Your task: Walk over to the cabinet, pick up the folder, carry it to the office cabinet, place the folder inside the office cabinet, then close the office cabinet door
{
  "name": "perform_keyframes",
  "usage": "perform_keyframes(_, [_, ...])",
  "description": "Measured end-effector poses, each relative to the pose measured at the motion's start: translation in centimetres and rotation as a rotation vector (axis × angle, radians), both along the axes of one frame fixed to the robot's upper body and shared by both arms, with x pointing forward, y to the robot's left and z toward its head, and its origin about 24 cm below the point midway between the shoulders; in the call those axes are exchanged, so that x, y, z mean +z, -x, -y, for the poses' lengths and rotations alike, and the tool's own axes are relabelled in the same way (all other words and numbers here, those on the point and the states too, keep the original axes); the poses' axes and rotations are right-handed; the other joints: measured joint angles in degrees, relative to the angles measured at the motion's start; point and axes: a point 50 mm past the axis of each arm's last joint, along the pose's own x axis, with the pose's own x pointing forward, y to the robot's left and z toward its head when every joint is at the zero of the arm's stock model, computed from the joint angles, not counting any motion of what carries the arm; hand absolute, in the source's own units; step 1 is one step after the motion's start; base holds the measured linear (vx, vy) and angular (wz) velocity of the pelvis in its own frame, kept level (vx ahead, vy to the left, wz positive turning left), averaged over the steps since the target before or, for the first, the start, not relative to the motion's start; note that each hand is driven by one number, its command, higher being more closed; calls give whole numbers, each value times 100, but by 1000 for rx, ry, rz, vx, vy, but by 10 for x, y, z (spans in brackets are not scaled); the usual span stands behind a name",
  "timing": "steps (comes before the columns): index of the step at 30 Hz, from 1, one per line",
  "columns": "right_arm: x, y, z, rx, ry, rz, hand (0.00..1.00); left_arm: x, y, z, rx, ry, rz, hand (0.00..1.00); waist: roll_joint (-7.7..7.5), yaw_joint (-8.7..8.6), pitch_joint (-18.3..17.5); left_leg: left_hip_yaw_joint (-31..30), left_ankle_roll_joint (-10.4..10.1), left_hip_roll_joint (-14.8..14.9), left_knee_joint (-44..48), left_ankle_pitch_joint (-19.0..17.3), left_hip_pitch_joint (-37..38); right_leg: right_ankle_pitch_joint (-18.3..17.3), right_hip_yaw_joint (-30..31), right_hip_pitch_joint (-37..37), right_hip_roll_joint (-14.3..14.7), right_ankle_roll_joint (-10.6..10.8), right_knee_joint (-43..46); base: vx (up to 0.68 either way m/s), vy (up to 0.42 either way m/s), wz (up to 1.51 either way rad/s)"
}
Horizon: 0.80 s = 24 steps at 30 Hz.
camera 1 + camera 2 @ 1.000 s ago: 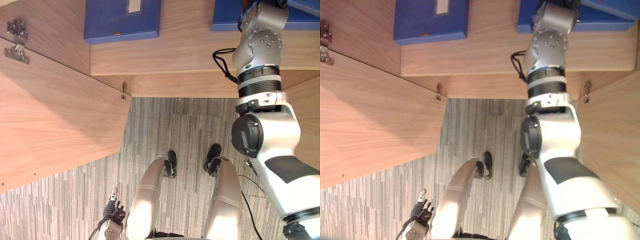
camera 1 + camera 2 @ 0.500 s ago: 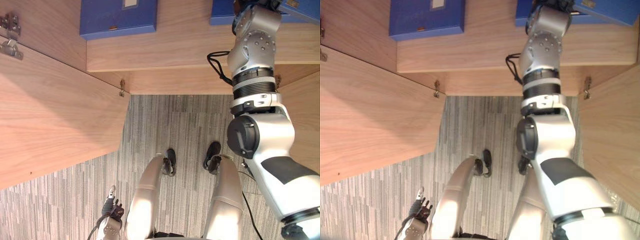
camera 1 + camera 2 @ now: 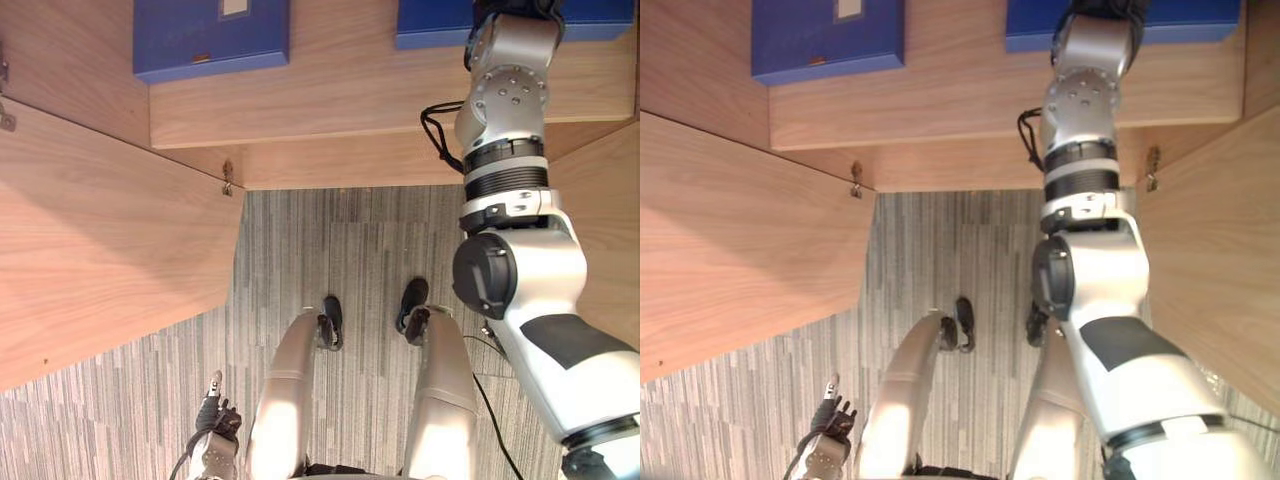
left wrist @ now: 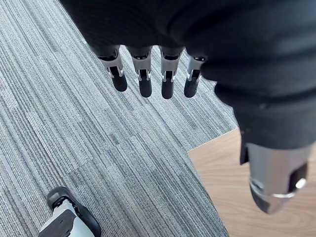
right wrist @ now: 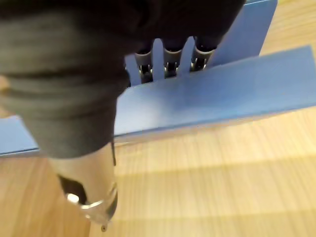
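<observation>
Where right hand (image 5: 171, 63) reaches, flat blue folder (image 5: 222, 94) meets woodgrain shelf (image 5: 207, 187).

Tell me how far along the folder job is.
Done: the robot stands at the light wooden cabinet, its wooden doors open. In hand: the right robot hand is at the right-hand blue folder on the shelf; its grip is hidden. The left robot hand hangs open over grey carpet. Left: at least closing the doors; a second blue folder sits to its left.
</observation>
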Motion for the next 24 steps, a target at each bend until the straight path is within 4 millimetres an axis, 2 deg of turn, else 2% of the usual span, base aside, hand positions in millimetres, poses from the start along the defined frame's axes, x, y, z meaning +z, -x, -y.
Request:
perform_keyframes(11, [-16, 1, 8, -20, -94, -4, 0, 1, -4, -3, 27, 5, 9, 0, -180, -137, 34, 43, -11, 21, -86, 1, 54, 33, 16, 35, 40, 3, -110, 10, 55, -2])
perform_keyframes(20, [-55, -1, 11, -58, -167, -70, 0, -1, -3, -2, 34, 5, -17, 0, -197, -162, 33, 101, -35, 110, -108, -14, 90, 76, 59, 43, 150, 3, -178, -6, 37, -7])
perform_keyframes(24, [-57, 0, 15, -98, -119, -80, 0, -1, -5, -1, 32, 8, -18, 0, -200, -189, 34, 120, -48, 131, -108, -23, 97, 77, 81, 30, 179, 2, -176, -4, 23, -4])
